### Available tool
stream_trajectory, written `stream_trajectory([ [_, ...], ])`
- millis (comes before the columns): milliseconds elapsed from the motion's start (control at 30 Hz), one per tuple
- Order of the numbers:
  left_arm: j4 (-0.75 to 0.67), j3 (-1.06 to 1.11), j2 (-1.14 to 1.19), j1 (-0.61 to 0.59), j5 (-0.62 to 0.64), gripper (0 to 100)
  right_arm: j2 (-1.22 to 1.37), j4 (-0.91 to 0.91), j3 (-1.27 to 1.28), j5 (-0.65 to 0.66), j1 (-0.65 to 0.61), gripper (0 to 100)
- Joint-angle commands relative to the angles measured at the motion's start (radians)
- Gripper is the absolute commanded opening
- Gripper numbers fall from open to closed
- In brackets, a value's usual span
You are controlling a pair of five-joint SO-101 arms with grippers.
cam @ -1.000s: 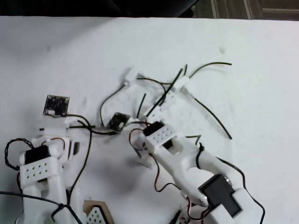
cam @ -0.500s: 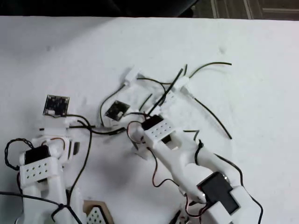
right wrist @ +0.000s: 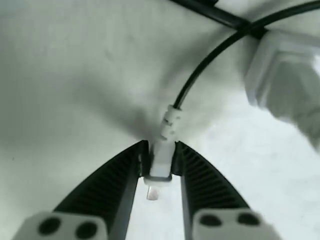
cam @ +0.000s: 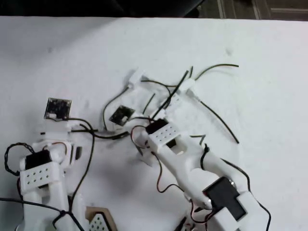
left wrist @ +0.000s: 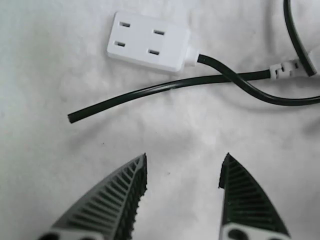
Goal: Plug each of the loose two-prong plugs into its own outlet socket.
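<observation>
While the right end effector (right wrist: pixel 161 146) clamps a white two-prong plug (right wrist: pixel 160 167) tight, the left end effector (left wrist: pixel 185 159) gapes empty, short of the outlet socket (left wrist: pixel 147 41) on the worktop (left wrist: pixel 45 75); farther off, the high view adds loose cords (cam: pixel 217 120).

a white table (cam: pixel 250 43) with dark floor (cam: pixel 96 7) beyond its far edge.

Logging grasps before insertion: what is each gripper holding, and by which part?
The right gripper pinches a white plug by the sides of its body. The left gripper is open, holding nothing.
</observation>
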Motion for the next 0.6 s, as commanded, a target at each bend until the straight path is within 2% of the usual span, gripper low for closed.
stream_trajectory([
  [0,-0.014,0.000,-0.019,-0.007,-0.009,24,-0.005,0.044,-0.032,-0.012,0.008,6.6],
  [433,-0.014,0.000,-0.019,-0.007,-0.009,24,-0.018,0.067,-0.037,-0.006,-0.001,1.7],
  [567,-0.018,0.000,-0.019,-0.007,-0.009,24,-0.116,0.226,-0.103,-0.017,-0.024,1.7],
])
